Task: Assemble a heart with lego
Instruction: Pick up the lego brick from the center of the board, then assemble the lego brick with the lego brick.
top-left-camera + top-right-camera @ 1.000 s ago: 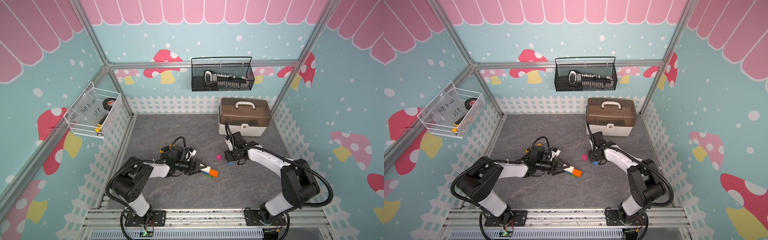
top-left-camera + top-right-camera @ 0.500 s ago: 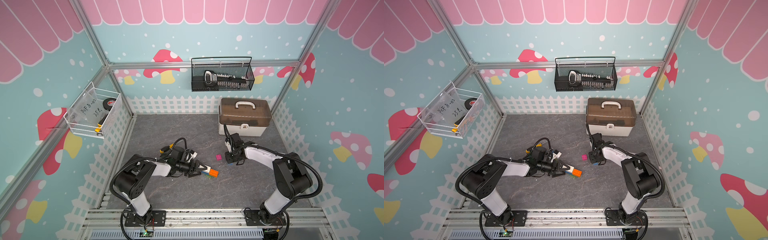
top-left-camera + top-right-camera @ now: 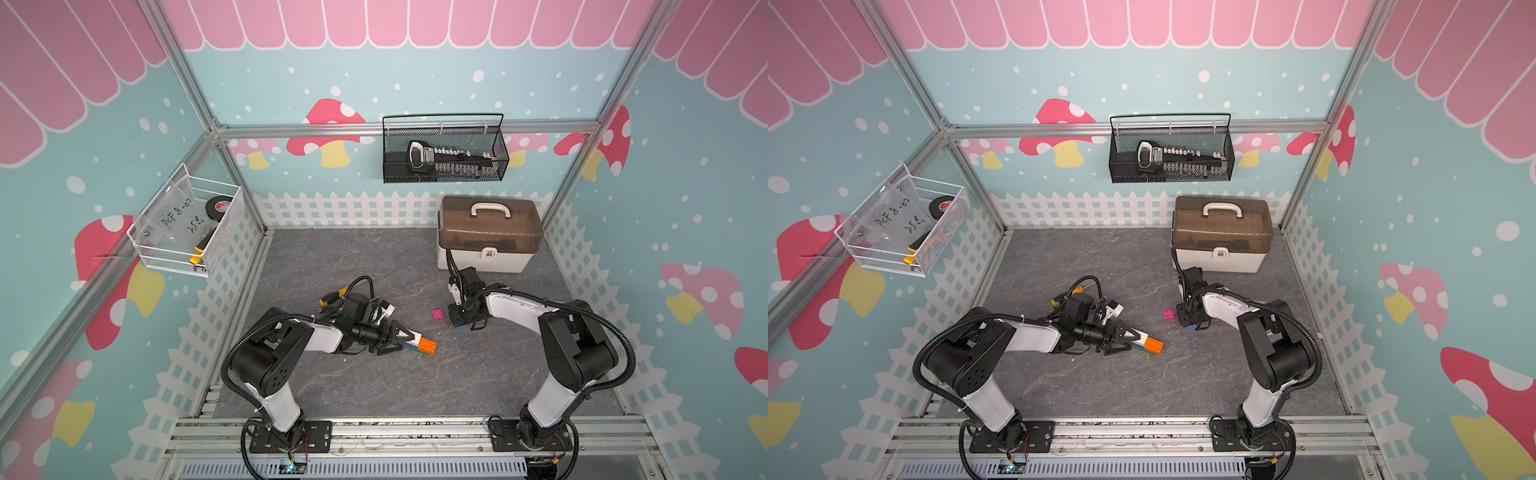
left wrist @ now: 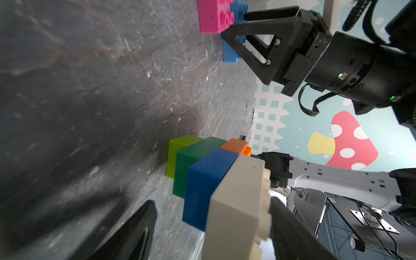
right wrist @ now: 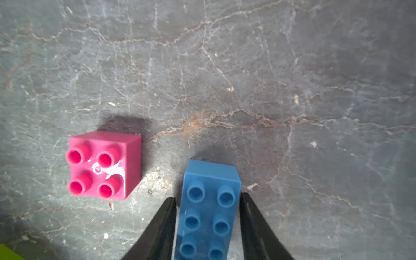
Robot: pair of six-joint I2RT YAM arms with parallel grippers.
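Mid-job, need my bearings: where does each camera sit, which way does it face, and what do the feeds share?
Top views: high in front, tilted down toward the back wall; left arm and right arm show whole.
Left wrist: on the left arm, looking past its fingers and the stack across the mat at the right gripper.
Right wrist: on the right arm, looking straight down at the mat; its fingers flank the blue brick.
Shared: both wrist views show the blue brick and pink brick.

Seven bricks show: five joined in one stack (image 4: 202,180), one pink brick (image 5: 103,164) and one separate blue brick (image 5: 209,202). Also two robot arms (image 3: 324,336) (image 3: 515,307), two wire baskets (image 3: 444,176) (image 3: 226,232) and one toolbox (image 3: 482,259).
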